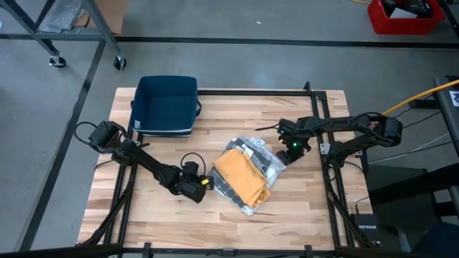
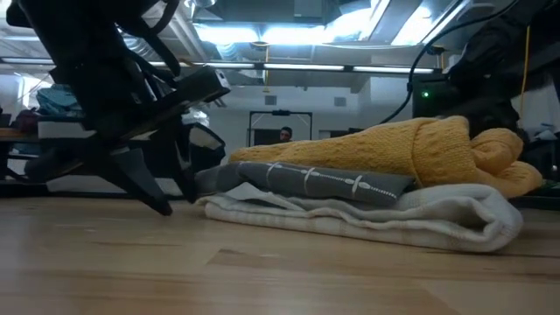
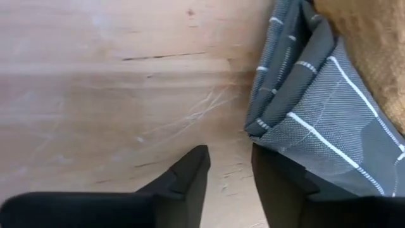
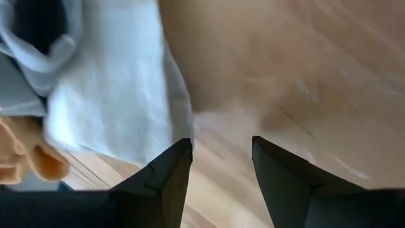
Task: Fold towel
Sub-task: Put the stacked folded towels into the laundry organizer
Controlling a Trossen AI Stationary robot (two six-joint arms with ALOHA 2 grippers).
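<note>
The towels (image 1: 246, 178) lie stacked mid-table (image 1: 301, 201), orange on grey. My left gripper (image 3: 229, 166) sits beside the grey edge, fingers apart, gripping nothing. My right gripper (image 4: 221, 155) is parted, empty, at the white towel (image 4: 114, 95).

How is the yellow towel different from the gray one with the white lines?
The yellow towel lies on top of the pile; the gray towel sits under it, poking out at the edges. The yellow towel is one plain colour with a nubbly knit look; the gray towel has thin white stripes and a finer weave. In the low view the yellow towel bulges up in a thick hump, while the gray towel lies flatter. Both are folded and neither is held.
</note>
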